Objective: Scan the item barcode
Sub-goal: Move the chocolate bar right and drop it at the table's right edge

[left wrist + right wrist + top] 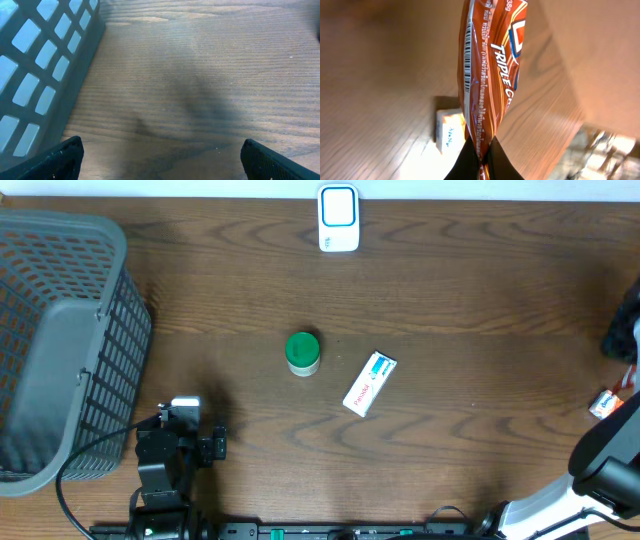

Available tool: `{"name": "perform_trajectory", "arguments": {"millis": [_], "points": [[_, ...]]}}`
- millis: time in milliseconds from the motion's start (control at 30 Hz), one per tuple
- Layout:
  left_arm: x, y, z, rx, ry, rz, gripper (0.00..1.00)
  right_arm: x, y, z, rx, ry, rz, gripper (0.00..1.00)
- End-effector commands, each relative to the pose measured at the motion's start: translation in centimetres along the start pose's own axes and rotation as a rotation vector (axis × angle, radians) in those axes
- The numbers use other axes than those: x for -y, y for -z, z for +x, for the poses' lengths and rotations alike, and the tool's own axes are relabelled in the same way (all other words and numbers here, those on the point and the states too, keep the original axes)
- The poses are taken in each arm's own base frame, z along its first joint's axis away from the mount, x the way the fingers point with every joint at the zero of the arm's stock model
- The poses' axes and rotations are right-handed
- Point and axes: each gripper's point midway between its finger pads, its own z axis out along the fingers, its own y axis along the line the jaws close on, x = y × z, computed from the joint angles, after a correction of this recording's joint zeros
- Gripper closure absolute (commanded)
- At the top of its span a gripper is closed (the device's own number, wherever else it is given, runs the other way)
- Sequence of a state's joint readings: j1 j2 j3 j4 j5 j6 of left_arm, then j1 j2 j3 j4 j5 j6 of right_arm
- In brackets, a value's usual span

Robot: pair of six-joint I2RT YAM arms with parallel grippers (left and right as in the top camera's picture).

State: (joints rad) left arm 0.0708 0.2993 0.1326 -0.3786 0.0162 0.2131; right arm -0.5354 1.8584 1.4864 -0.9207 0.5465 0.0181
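Observation:
An orange snack packet point(487, 60) hangs pinched at its lower end in my right gripper point(481, 146), which is shut on it. A barcode point(467, 65) runs along the packet's left side seam. In the overhead view the packet point(606, 402) shows at the far right edge of the table. The white scanner point(338, 219) with a blue-outlined window stands at the back centre. My left gripper point(162, 160) is open over bare wood beside the basket, with nothing between its fingers point(65, 156).
A grey mesh basket point(60, 340) fills the left side. A green-lidded jar point(302, 352) and a white and blue box point(369, 383) lie mid-table. A white boxy object point(449, 131) sits behind the packet in the right wrist view.

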Motion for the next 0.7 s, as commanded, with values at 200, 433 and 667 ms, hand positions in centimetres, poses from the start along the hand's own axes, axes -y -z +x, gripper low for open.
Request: {"name": "perform_trajectory", "arguments": {"millis": [200,433,667], "points": [[0.0,-0.2,1.2,-0.039,-0.005,-0.005,0.00,-1.6,-3.0,2.4,-0.059,-0.186,-0.116,0.69],[0.0,-0.2,1.2,-0.039,-0.005,-0.005,0.00,-7.3,4.2,-0.7,-0.045,-0.165,-0.555,0.01],[0.0,-0.2,1.2,-0.039,-0.005,-0.005,0.00,-14.9,12.1,-0.2,0.030,0.117,-0.860,0.01]]}}
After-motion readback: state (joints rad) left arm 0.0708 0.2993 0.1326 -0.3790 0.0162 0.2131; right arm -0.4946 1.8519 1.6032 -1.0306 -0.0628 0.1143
